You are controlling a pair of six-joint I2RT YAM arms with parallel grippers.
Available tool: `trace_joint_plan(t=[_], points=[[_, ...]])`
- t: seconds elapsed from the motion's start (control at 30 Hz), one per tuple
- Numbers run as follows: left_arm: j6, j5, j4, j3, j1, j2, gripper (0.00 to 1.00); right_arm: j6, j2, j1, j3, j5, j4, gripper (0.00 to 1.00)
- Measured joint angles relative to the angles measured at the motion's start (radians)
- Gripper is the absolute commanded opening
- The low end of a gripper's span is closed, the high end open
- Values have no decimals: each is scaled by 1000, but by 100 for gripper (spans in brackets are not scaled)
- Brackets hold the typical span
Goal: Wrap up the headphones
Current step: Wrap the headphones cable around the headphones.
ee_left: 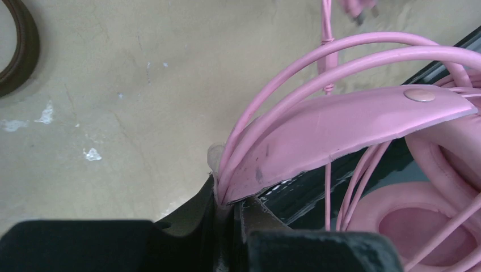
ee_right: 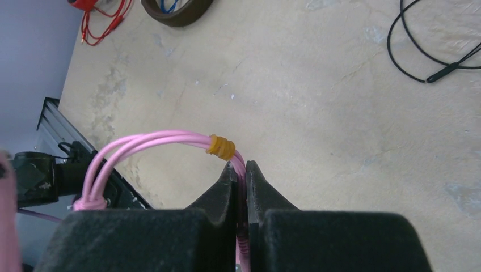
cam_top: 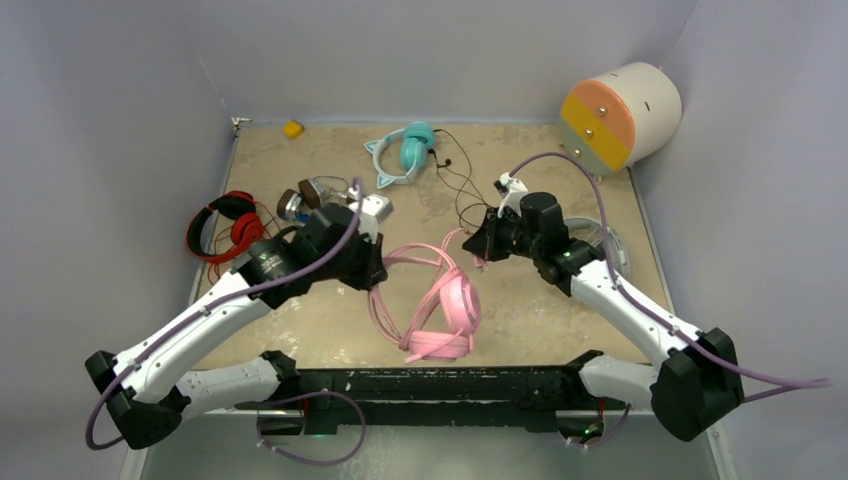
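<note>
The pink headphones hang above the tan surface, near its front edge and about midway between the two arms. The left end effector is clamped on them: its jaws are pressed together on the end of the pink headband, where the two thin pink rails run in beside it. The ear cups sit right of that grip in the left wrist view.

The right end effector sits just behind and to the right of the pink headphones, its jaws closed on their pink cable. An orange band wraps the cable strands just ahead of the fingertips, and from there the strands arch away to the left. More of the cable hangs in loose loops on the left side of the pink headphones.

Further back from the pink headphones:
- Teal cat-ear headphones lie near the far wall, with their black cable trailing forward.
- A brown pair with silver cups lies to the back left.
- Red headphones lie further left.
- A small yellow object sits at the far left edge.
- A white drum with an orange and green face lies on its side to the back right.
</note>
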Motion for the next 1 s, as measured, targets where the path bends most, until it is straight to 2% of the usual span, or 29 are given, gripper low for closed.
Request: trace_joint_plan(t=[0.13,0.2,0.43,0.73,0.83,1.0], points=[[31,-168,0,-19,-151,53,0,-28,-50,-6,49,6,-85,0],[38,-243,-3,-21,-183,91,0,-42,-91,-6,63,-3,-124,0],[53,-493,-3,-26,-193,139,0,-74,-131,-11,108,-159,-221,0],[48,-689,1,-26,-213,139,0,-62,-184,-11,108,-325,-260,0],[28,-718,1,-26,-213,144,0,-22,-208,-11,107,-377,-235,0],[-56,-749,2,-25,-219,190,0,105,-206,-10,49,-458,-79,0]])
